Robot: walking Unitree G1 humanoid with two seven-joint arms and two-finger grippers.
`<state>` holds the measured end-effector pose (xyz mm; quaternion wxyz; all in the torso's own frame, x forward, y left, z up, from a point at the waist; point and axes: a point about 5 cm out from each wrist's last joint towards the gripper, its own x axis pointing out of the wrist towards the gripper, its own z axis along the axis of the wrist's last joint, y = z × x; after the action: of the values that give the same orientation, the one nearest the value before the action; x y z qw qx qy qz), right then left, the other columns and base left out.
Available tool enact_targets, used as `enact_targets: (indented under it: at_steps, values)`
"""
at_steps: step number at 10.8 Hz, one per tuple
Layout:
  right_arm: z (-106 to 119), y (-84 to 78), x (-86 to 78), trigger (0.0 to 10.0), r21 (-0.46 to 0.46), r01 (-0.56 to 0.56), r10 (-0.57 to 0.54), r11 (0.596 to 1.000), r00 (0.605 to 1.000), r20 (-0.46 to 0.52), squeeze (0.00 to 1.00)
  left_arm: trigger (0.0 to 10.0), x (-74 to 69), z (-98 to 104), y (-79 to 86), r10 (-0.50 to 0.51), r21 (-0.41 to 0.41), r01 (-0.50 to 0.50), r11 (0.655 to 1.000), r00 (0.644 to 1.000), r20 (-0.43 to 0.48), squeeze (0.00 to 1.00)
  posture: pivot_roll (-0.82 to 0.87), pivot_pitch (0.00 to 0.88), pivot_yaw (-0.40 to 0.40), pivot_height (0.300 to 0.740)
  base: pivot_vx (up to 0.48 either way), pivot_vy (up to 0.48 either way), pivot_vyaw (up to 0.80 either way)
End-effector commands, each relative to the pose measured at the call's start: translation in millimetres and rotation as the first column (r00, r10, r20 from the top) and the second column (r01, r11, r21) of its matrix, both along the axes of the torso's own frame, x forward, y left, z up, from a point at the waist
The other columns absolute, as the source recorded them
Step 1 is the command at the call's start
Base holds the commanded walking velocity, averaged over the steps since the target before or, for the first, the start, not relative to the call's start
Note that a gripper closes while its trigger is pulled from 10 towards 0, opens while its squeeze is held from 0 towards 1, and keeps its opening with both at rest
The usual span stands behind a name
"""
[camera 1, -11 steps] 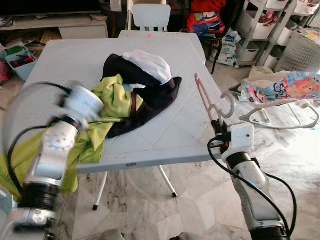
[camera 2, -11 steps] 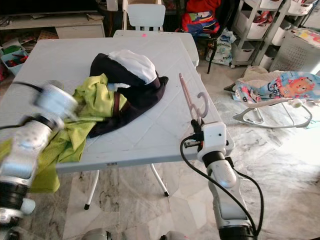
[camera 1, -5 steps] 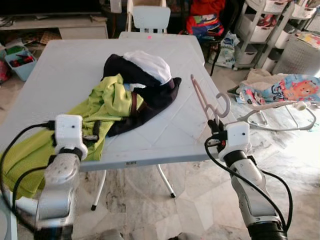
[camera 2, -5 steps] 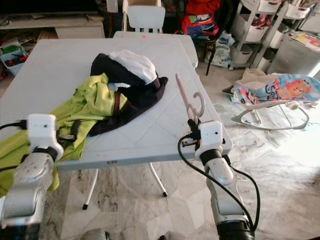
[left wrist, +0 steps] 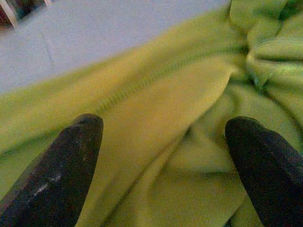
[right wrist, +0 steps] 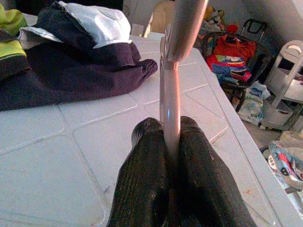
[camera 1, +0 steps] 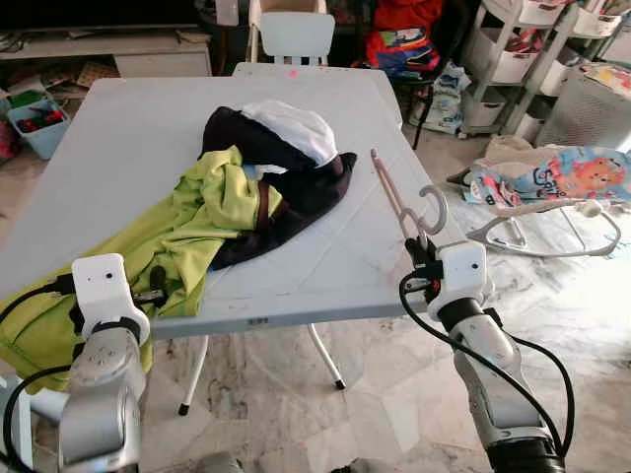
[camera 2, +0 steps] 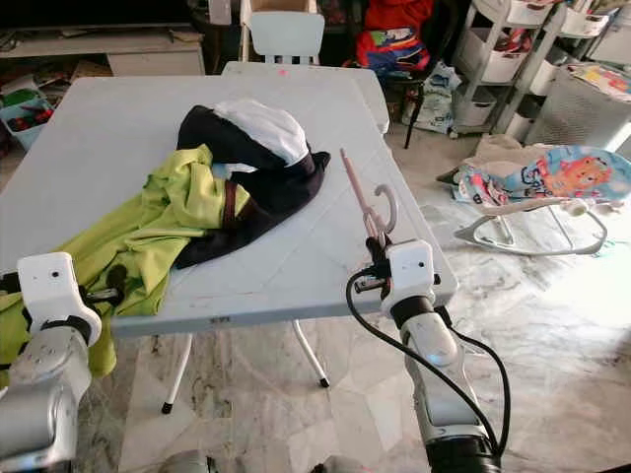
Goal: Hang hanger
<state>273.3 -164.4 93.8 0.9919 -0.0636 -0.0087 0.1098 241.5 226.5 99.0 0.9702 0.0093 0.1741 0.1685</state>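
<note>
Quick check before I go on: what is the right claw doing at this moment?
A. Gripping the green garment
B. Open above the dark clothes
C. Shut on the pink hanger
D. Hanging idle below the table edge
C: in the right wrist view both black fingers press on the pink hanger, held above the table near its right edge by the right claw.

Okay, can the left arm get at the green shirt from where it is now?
Probably yes. The left gripper hangs open right over the green shirt at the table edge, with nothing between its jaws and the cloth.
</note>
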Motion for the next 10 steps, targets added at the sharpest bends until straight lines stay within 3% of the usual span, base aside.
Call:
enact_targets:
  at_steps: [1, 2, 4, 6, 10]
  values:
    - [-13, 0.9, -3.6, 10.0, -0.009, -0.012, 0.011, 1.0, 0.997, -0.075, 0.0, 10.0, -0.6, -7, 0.2, 0.003, -0.021, -0.004, 1.0, 0.998, -0.058, 0.0, -0.01, 0.0, -0.035, 0.74, 0.0, 0.0, 0.0]
    - [-12, 0.8, -2.6, 10.0, -0.016, -0.015, 0.013, 1.0, 0.997, -0.073, 0.0, 0.0, 3.6, -19, -3.5, -0.024, -0.117, 0.012, 0.993, 0.995, -0.101, 0.0, -0.02, 0.0, -0.038, 0.74, 0.0, 0.0, 0.0]
    - [-11, 2.2, -1.6, 10.0, -0.029, -0.022, 0.02, 0.999, 0.997, -0.07, 0.0, 0.0, 16.2, -30, -3.0, -0.081, -0.108, 0.062, 0.992, 0.98, -0.18, 0.0, -0.03, 0.0, -0.046, 0.74, 0.0, 0.0, 0.0]
    - [-10, 2.3, -0.9, 10.0, -0.036, -0.029, 0.027, 0.999, 0.997, -0.067, 0.0, 0.0, 32.1, -33, 11.5, -0.083, -0.074, 0.07, 0.995, 0.978, -0.19, 0.0, -0.04, 0.0, -0.048, 0.74, 0.0, 0.0, 0.0]
    - [-11, 5.4, -1.7, 10.0, -0.038, -0.034, 0.031, 0.999, 0.997, -0.068, 0.0, 0.0, 65.5, -34, 27.7, -0.132, -0.082, 0.121, 0.989, 0.979, -0.154, 0.0, -0.06, 0.0, -0.048, 0.74, 0.0, 0.0, 0.0]
